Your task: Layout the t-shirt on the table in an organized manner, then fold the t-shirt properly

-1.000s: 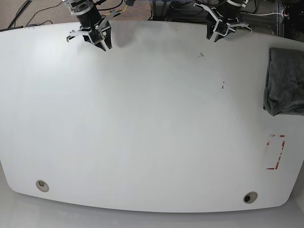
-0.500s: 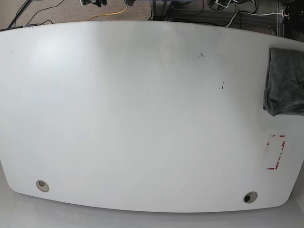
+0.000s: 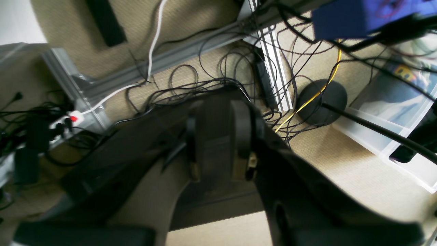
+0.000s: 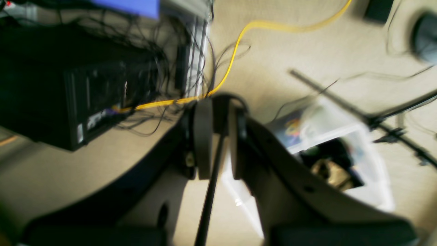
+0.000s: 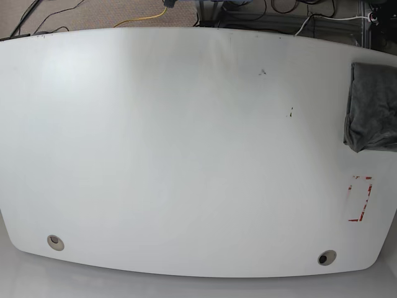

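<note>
Both arms have left the base view since a second ago. My left gripper (image 3: 218, 150) has its fingers a little apart on nothing, looking down at floor cables (image 3: 205, 85); my right gripper (image 4: 216, 136) shows a narrow empty gap over carpet. Neither wrist view shows the t-shirt (image 5: 372, 105), which lies folded at the table (image 5: 186, 155) edge on the base view's right, long axis front-to-back. Left arm is nearer, I judge.

The t-shirt (image 5: 373, 105) is cut off by the right edge of the base view. The right wrist view is blurred; its pincer (image 4: 215, 138) looks soft.
</note>
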`<action>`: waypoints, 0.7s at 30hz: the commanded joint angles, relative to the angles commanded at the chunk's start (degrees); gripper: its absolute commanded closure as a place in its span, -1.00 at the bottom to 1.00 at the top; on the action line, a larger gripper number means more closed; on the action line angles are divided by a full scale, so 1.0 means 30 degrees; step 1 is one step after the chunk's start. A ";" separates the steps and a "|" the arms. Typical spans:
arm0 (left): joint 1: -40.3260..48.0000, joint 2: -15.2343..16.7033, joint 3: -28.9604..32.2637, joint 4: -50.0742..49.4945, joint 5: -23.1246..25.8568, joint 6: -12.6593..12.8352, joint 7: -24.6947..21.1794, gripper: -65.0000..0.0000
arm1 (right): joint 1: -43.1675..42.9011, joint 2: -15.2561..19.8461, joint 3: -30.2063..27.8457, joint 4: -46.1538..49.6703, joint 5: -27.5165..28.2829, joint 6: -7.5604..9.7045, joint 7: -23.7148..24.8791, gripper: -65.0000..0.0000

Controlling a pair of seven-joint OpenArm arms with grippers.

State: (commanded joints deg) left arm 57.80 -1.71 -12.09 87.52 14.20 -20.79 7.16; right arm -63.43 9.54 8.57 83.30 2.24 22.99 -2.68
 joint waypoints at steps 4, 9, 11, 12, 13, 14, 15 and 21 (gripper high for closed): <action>-0.2256 -0.0059 0.0000 -0.3429 0.0029 0.0029 0.0000 0.66 | 0.2168 -0.0029 0.0000 -0.2930 -0.0117 0.0527 0.0000 0.76; -0.5099 -0.0733 0.0000 -0.7385 0.0029 0.0029 0.0000 0.66 | 0.4630 0.0000 0.0000 -0.6271 -0.0147 0.0674 0.0000 0.76; -0.5949 -0.0850 0.0000 -0.8703 0.0029 0.0029 -0.0029 0.66 | 0.5451 0.0059 0.0000 -0.7326 -0.0147 0.0674 0.0029 0.76; -0.6535 -0.0996 0.0000 -0.9729 0.0000 0.0059 -0.0029 0.66 | 0.6007 0.0059 0.0000 -0.8147 -0.0147 0.0674 0.0059 0.76; -0.7179 -0.1084 0.0000 -1.0608 0.0000 0.0059 -0.0059 0.66 | 0.6505 0.0088 0.0000 -0.8879 -0.0147 0.0674 0.0147 0.76; -0.7414 -0.1084 0.0000 -1.0930 0.0000 0.0059 -0.0059 0.66 | 0.6681 0.0088 0.0000 -0.9143 -0.0147 0.0674 0.0234 0.76; -0.8264 -0.1084 0.0000 -1.1985 0.0000 0.0059 -0.0059 0.66 | 0.7238 0.0117 0.0000 -0.9993 -0.0176 0.0674 0.0557 0.76; -1.1136 -0.1524 0.0029 -1.6527 0.0029 0.0117 -0.0088 0.65 | 0.9993 0.0498 -0.0029 -1.3861 -0.0176 0.0674 0.1289 0.76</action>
State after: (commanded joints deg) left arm 24.40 -6.29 -12.00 37.93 14.29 -20.44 6.90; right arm -33.45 11.03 8.48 41.71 1.71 25.01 1.19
